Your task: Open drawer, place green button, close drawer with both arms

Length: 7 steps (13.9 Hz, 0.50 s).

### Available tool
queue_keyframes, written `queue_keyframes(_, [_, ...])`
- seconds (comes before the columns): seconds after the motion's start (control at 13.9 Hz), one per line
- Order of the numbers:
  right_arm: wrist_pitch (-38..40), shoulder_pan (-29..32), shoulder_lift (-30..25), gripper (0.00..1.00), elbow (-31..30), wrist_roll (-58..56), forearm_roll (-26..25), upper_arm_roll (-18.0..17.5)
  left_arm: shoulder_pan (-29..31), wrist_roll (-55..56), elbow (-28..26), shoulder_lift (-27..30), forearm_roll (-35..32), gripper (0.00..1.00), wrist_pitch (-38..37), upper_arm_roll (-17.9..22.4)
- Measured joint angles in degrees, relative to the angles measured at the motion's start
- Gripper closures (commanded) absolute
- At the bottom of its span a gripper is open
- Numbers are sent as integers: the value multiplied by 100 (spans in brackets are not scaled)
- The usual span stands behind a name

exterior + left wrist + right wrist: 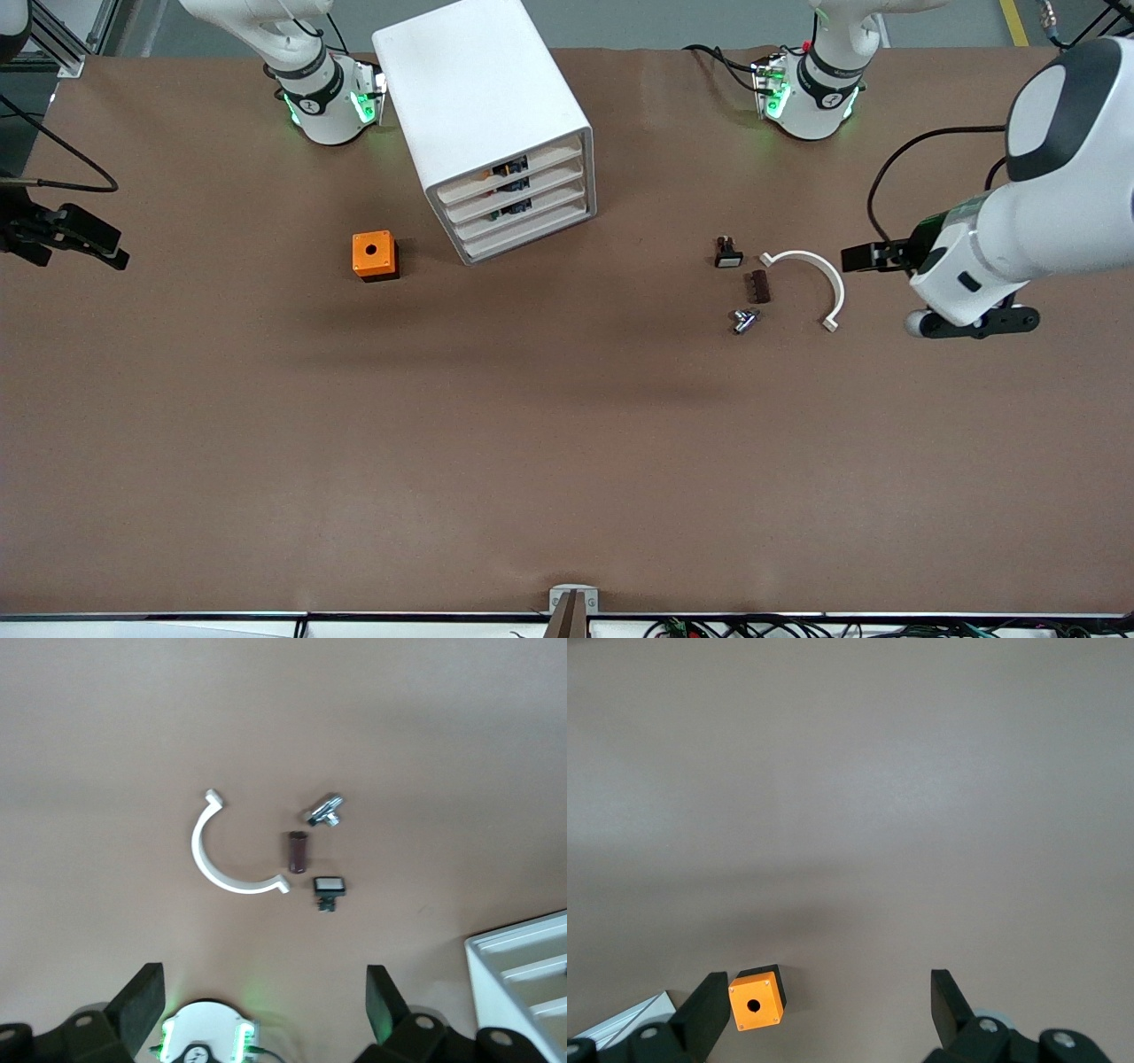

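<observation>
Drawer 3 (524, 214), counted downward in the white boxy cabinet (478, 97), is seen fully shut, its flat front flush with the 3 others. No step of the task appears done: the drawer is yet to be pulled out, the button placed inside, and the drawer pushed shut.

A tiny silver T-shaped metal fitting lies on the brown surface (567, 461) toward the left arm's end. It is the nearest of the small parts to the front camera. Close beside it lie a dark brown ribbed piece (758, 286), a small black switch (728, 254) with a white face, and a thin white half-ring (811, 279) of smooth plastic with squared ends. An orange cube (374, 254) with a round hole in its top, on a black base, sits beside the cabinet toward the right arm's end.

The left gripper (263, 981) is held over the left arm's end of the surface, just beside the small parts, its black jaws spread wide and empty. The right gripper (826, 981) is held over the right arm's end, jaws likewise parted with nothing between them. The surface looks matte and faintly creased; the cabinet is glossy, with rounded edges.
</observation>
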State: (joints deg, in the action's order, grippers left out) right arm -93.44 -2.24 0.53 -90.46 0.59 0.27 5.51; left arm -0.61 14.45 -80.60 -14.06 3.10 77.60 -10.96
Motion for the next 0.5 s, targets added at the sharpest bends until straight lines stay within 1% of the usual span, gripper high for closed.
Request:
queue_keyframes(0.22, [0,0,0,0,0,0,0,0,1,-359,-620,502,0,0,171,377])
queue_keyframes(0.5, [0,0,0,0,-1,0,0,1,1,-776,-1893,1361,0,0,1116,640])
